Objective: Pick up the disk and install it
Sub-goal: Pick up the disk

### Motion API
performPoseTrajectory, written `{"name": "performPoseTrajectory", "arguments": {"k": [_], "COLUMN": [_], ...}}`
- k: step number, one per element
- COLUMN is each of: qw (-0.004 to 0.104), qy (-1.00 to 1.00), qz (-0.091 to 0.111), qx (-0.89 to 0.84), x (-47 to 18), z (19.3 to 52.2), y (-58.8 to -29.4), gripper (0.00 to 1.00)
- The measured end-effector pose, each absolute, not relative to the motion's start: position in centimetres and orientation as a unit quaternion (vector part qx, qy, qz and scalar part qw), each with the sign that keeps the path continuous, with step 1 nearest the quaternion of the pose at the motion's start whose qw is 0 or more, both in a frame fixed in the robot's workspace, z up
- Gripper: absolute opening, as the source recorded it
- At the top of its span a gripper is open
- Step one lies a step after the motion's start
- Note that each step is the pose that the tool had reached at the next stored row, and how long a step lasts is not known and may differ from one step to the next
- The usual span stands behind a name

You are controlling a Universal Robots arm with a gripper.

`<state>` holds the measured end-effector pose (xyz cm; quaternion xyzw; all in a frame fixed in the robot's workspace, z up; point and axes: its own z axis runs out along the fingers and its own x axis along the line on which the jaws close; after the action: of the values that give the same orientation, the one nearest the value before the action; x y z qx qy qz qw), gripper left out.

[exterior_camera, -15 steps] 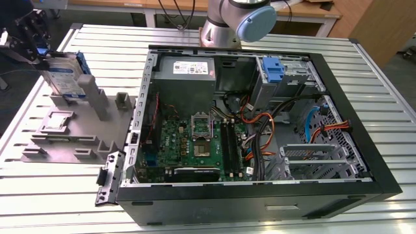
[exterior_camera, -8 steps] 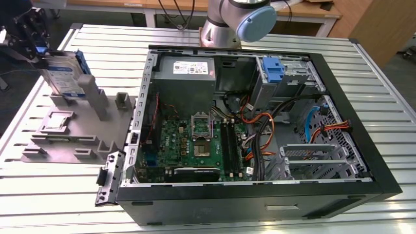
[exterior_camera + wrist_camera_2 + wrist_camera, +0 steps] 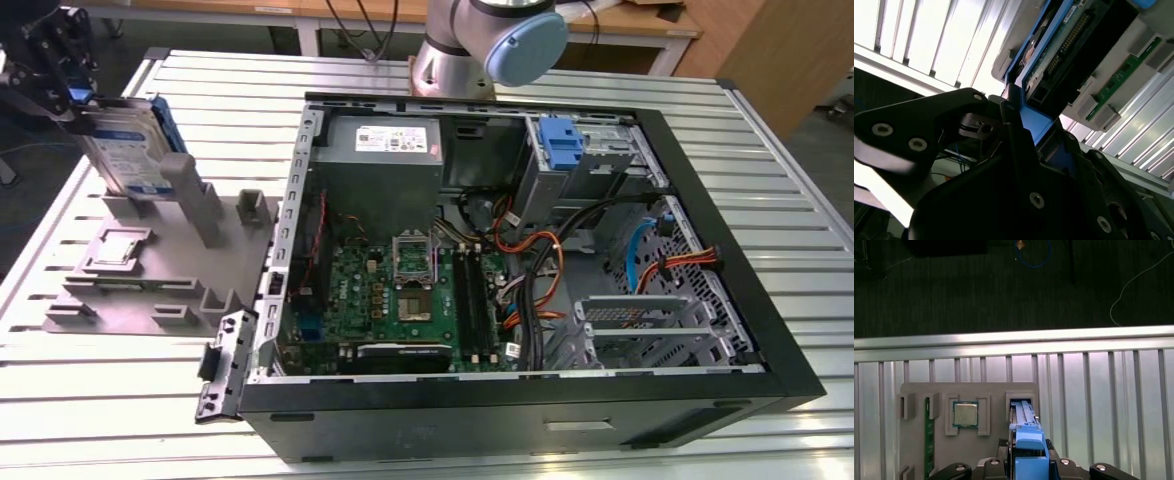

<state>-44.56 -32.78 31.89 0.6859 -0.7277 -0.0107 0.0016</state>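
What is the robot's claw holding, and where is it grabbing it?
The gripper holds the flat silver-grey disk, pinching the upper edge of its bright blue plastic bracket.

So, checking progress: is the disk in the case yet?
Out. The disk stands on edge at the grey tray, outside the case, with the gripper clamped on it.

Bright overhead light w/ glare off table (image 3: 929,35) slats; floor (image 3: 954,290) dark.
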Motion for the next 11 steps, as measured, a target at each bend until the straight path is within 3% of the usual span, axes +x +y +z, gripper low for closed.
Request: {"name": "performPoseTrajectory", "arguments": {"k": [11], "qw": [0.002], "qy": [-0.728], "qz": [-0.011], "qx": [0.686], "x": [-44.56], "z": [32.91], "y": [-32.78], "gripper": [0.36]}}
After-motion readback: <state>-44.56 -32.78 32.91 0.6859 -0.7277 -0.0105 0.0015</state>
